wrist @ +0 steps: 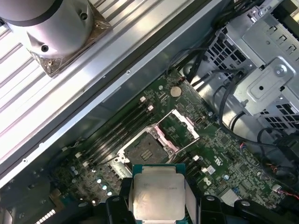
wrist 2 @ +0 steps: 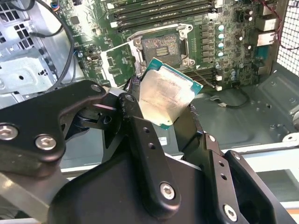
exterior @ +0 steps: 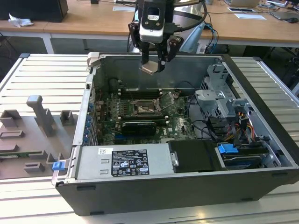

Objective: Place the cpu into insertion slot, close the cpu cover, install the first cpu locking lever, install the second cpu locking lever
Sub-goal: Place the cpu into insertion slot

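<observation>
Black gripper (wrist 2: 163,106) clamped on tilted cpu (wrist 2: 166,93) | hanging above open computer case (exterior: 154,193) | insertion slot (wrist: 140,148) bare | cpu cover (wrist: 188,123) standing open just beside it

Under me an open dark computer case (exterior: 154,198) lies on the ribbed grey counter (exterior: 32,70), with a silvery power supply (exterior: 124,161) along its near wall and a metal drive cage (exterior: 219,98) at the exterior view's right. At the exterior view's left I see grey plastic fixtures (exterior: 39,114) and a small blue clip (exterior: 58,165) just beside the case.
</observation>
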You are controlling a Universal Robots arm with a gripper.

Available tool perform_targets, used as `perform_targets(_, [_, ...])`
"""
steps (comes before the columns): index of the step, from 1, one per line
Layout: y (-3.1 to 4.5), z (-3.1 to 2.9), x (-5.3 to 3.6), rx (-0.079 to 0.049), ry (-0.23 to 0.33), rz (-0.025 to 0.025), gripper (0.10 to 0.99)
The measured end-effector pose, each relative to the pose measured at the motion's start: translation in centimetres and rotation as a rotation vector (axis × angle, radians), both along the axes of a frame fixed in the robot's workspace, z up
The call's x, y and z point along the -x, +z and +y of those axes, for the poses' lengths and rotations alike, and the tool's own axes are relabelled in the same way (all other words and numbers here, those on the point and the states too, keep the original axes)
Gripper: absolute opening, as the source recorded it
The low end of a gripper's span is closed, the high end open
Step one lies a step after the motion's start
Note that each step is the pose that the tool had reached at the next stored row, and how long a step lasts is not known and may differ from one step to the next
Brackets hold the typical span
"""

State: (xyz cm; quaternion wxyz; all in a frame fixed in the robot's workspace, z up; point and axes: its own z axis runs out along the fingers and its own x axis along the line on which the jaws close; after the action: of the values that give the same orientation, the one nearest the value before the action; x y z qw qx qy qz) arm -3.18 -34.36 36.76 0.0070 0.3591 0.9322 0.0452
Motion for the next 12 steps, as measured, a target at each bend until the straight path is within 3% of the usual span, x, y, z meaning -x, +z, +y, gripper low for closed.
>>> perform_targets(12, [-0.07,0.00,0.00,0.000,-0.125,0.0000,0.533])
